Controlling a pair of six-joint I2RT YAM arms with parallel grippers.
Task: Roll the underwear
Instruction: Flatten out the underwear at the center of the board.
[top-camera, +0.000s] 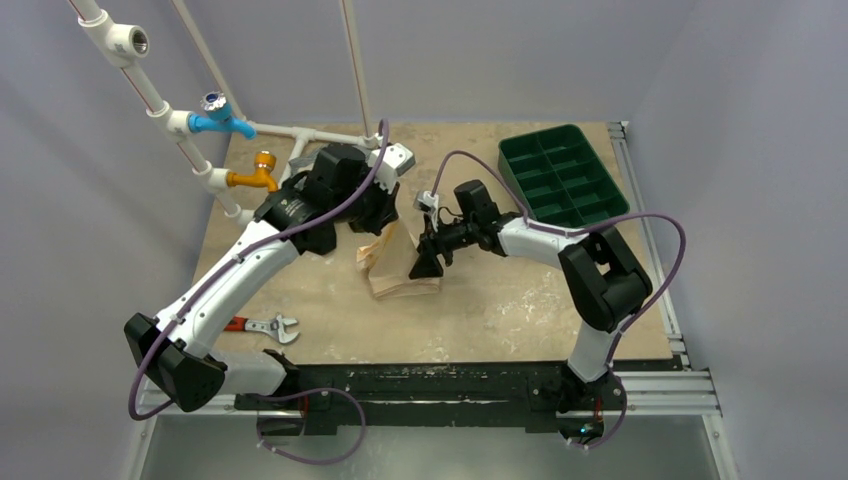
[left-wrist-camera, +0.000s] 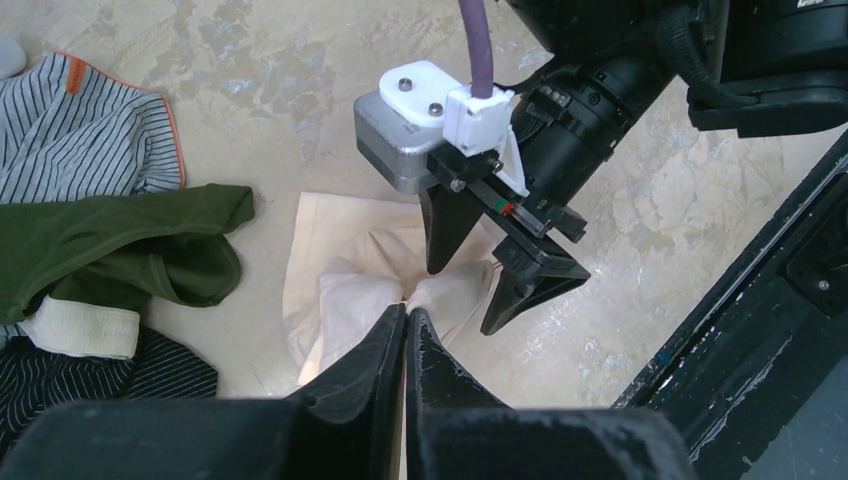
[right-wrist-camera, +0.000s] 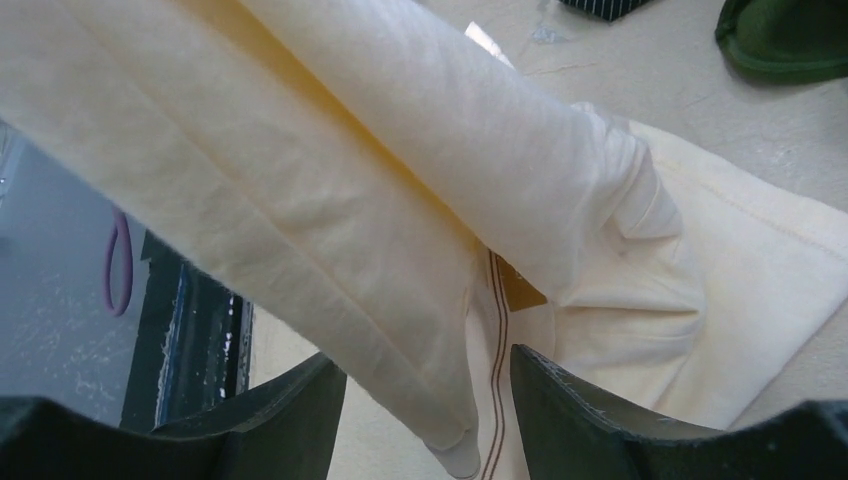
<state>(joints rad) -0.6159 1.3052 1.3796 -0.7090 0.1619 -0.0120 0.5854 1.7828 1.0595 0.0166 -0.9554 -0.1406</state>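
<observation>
The underwear, pale beige with a thin brown-striped band, lies partly flat on the table's middle, with part of it pulled up. In the left wrist view my left gripper is shut, and the underwear puckers into its tips. My right gripper faces it, open, with its fingers down at the same bunch. In the right wrist view a lifted fold of the underwear hangs loosely between the spread fingers of the right gripper. From above, the left gripper is mostly hidden under its wrist and the right gripper sits on the cloth's right edge.
A green compartment tray stands at the back right. White pipes with a blue tap and an orange tap rise at the back left. A wrench lies front left. An olive-green garment and a grey striped garment lie beside the underwear.
</observation>
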